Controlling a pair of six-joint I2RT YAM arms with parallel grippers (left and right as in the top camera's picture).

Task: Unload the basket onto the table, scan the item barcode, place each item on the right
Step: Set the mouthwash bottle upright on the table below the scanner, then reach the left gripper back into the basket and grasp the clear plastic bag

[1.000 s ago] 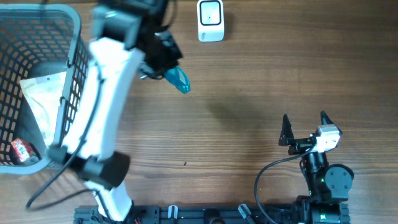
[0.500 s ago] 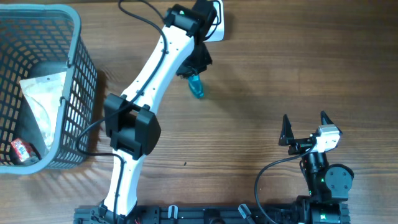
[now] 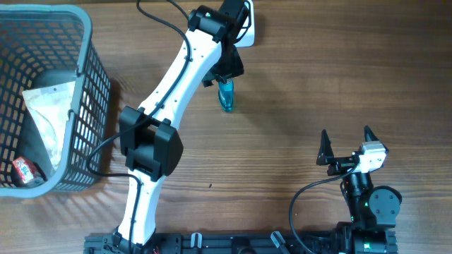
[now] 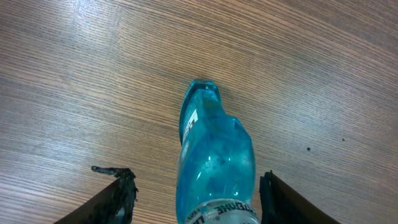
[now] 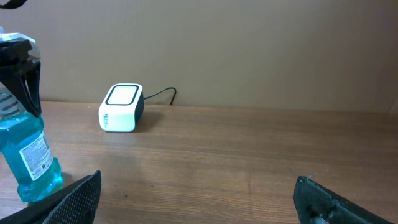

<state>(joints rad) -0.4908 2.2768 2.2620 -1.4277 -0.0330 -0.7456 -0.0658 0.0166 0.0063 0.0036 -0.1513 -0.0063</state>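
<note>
Moved: bottle [image 3: 226, 97], tilted in my grip a second ago, now stands upright.
Left gripper [image 4: 196, 177]: spread, clear of both bottle sides.
Place: upper middle of overhead frame, near scanner [image 5: 122, 107].
Advice: I'd re-pinch squarely and turn label [image 5: 37, 155] toward scanner.

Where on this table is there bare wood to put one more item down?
The widest bare wood lies right of the blue bottle and white scanner, above the right claw. A smaller patch lies between the left arm and the right claw. It is crowded at the basket and around the left claw.
</note>
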